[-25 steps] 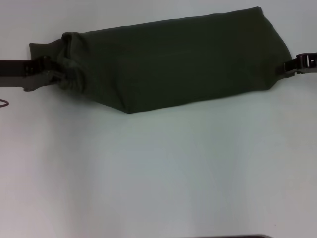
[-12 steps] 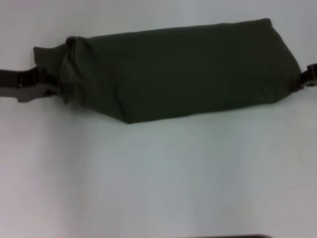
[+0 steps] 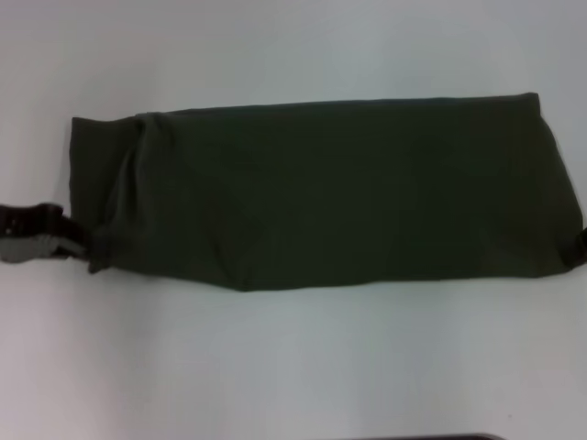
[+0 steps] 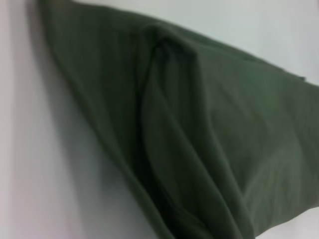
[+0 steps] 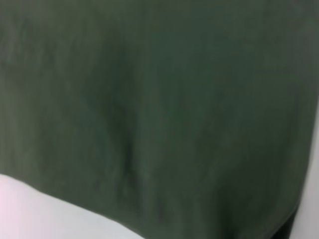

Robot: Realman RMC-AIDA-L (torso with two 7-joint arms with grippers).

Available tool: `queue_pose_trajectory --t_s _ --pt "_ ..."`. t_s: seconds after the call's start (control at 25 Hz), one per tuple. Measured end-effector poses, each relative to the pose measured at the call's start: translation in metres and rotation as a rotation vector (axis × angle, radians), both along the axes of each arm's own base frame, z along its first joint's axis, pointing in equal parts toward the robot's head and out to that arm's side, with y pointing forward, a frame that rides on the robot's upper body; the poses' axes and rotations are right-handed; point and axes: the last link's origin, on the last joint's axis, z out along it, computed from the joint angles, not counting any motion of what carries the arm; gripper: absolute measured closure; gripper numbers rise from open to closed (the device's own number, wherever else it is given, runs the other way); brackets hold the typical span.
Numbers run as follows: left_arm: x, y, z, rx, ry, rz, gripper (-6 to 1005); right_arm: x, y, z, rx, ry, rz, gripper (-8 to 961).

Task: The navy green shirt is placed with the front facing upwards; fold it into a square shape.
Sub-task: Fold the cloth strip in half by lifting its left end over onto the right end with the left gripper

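- The navy green shirt (image 3: 321, 192) lies as a long band on the table (image 3: 293, 367), toward its far edge, long axis running left to right, plain green side up
- The left gripper (image 3: 37, 236) sits at the band's near-left corner, touching the bunched cloth there; it is shut, most likely pinching the cloth
- The right gripper (image 3: 581, 240) barely shows at the band's near-right corner; it is shut too, most likely on the cloth
- Judgement: squaring it calls for carrying one short end along the long axis over the other; each arm is nearest its own end, and the rumpled left end needs the more care
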Motion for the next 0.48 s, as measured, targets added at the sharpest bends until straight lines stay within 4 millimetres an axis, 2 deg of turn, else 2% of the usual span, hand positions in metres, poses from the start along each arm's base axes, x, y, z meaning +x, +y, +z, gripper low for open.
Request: queue_pose_trajectory --t_s 0.48 --pt "-0.016 -0.027 0.004 -0.059 0.036 0.066 982 -0.003 -0.013 -0.002 -0.056 0.020 -0.005 930"
